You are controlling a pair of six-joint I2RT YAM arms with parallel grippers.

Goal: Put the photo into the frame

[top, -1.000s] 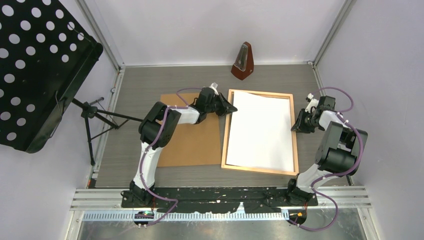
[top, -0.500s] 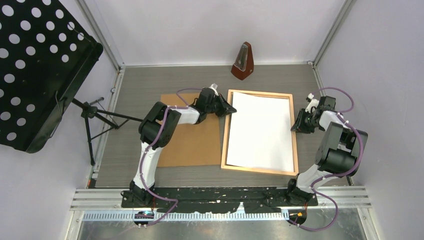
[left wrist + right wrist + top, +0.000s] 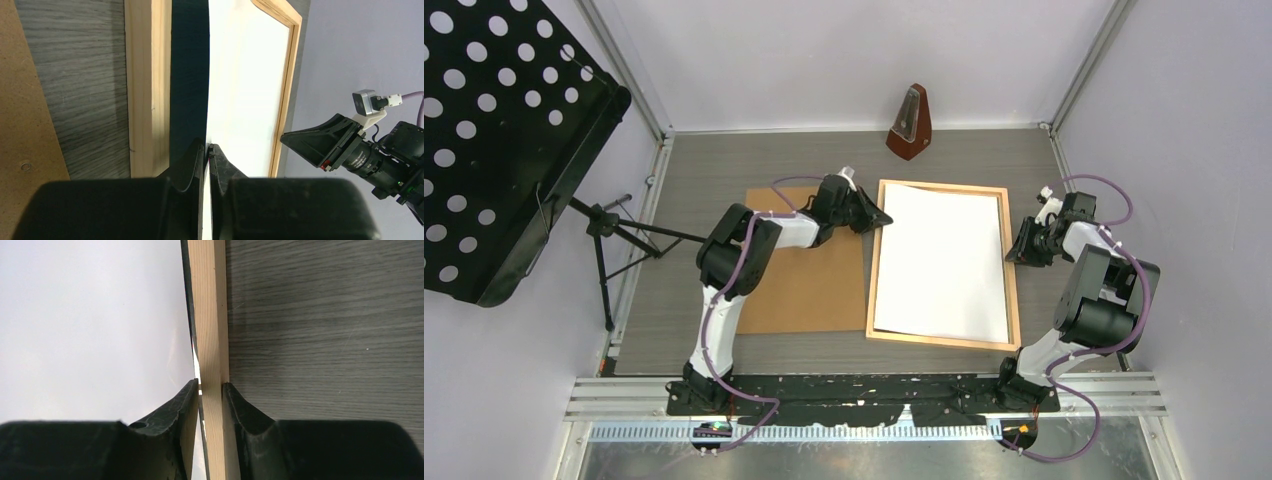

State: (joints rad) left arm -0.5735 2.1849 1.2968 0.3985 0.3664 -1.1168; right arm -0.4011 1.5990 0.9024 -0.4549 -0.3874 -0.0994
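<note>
So, left end effector (image 3: pixel 207 146) pinched tight on photo (image 3: pixel 944 260) at left edge, edge raised just inside frame (image 3: pixel 212 315) left rail, probably for seating. Rest of photo lies white-side-up inside frame. Right end effector (image 3: pixel 210 387) straddles frame right rail, likely steadying; actual clamping, can't tell.

**Grey Wood-Grain Table Carries Three Things**

We see a table (image 3: pixel 724 165) with a dark grey wood-grain top. A thin light-wood frame (image 3: pixel 873 270) lies flat on it, right of centre, its long sides running away from the near edge. Just to its left a plain brown backing board (image 3: pixel 809 290) also lies flat. We cannot tell whether the two touch at their near corners. Beyond the frame's far rail, apart from it, a brown pyramid-shaped metronome (image 3: pixel 911 123) stands upright.
</note>
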